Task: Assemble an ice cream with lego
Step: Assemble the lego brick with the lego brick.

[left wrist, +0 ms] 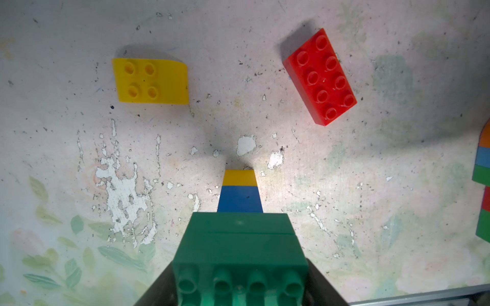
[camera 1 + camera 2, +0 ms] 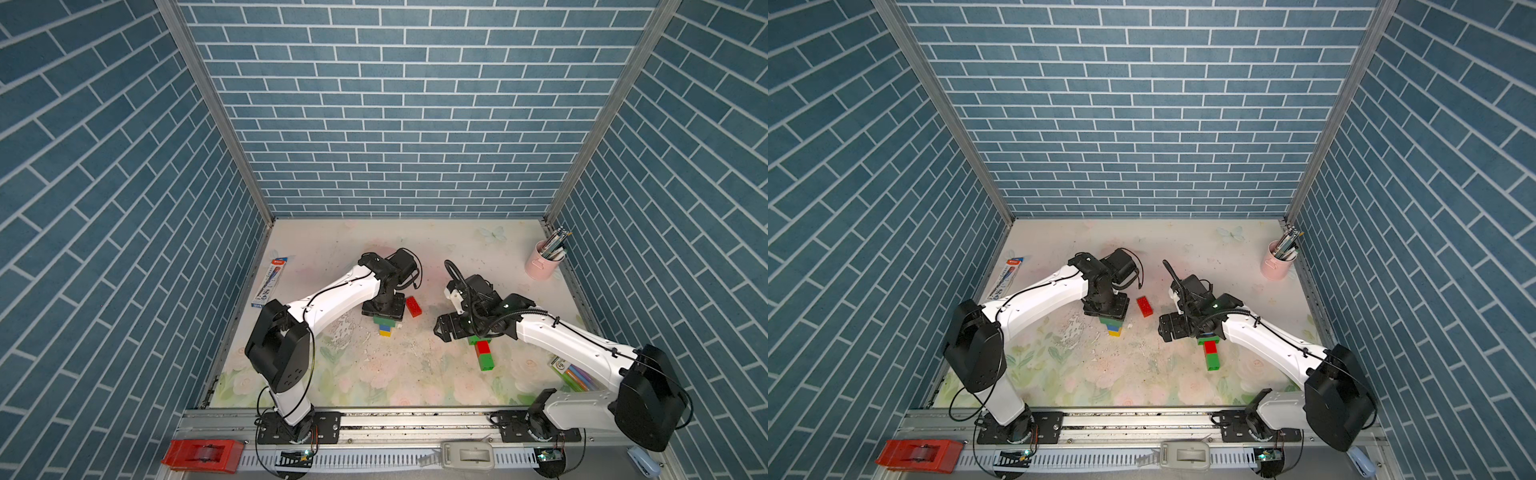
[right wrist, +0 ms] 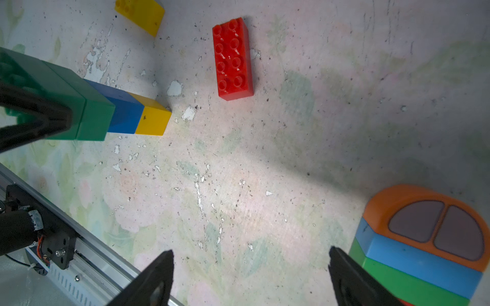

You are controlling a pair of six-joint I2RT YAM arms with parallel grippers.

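Green-topped stack of bricks (image 1: 238, 243) is gripped by the left fingers (image 1: 159, 291) on the surface (image 1: 344, 159); the right fingers (image 3: 151, 280) are held open beside an orange-topped stack (image 3: 424, 254).

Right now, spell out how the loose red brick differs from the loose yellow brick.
The red brick is oblong with eight studs; the yellow brick carries only four. The red brick's top is flat throughout; the yellow brick's top curves down on one side. Both lie loose on the table, studs up.
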